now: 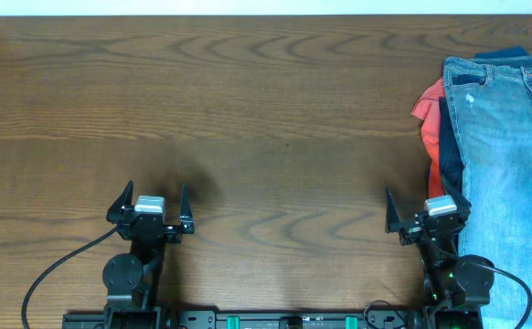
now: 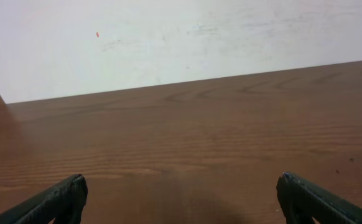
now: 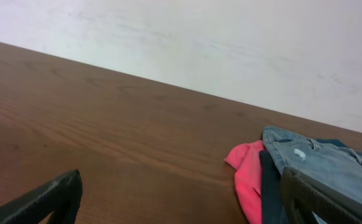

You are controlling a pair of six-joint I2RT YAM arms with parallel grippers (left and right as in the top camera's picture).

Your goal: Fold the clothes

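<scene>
The clothes lie in a pile at the table's right edge. Light blue jeans (image 1: pixel 508 155) with a small rip are on top, running from back to front. A coral-red garment (image 1: pixel 428 110) and a navy one (image 1: pixel 447 155) stick out from under their left side; a teal edge (image 1: pixel 499 53) shows at the back. My right gripper (image 1: pixel 423 212) stands open near the front, just left of the jeans, nothing between its fingers. The right wrist view shows the jeans (image 3: pixel 321 162) and coral-red cloth (image 3: pixel 249 177) ahead on the right. My left gripper (image 1: pixel 150 206) is open over bare wood at front left.
The brown wooden table (image 1: pixel 248 119) stretches wide between and behind the two arms. A white wall (image 2: pixel 168 43) rises behind the table's far edge. Black cables (image 1: pixel 51 274) trail from the arm bases at the front.
</scene>
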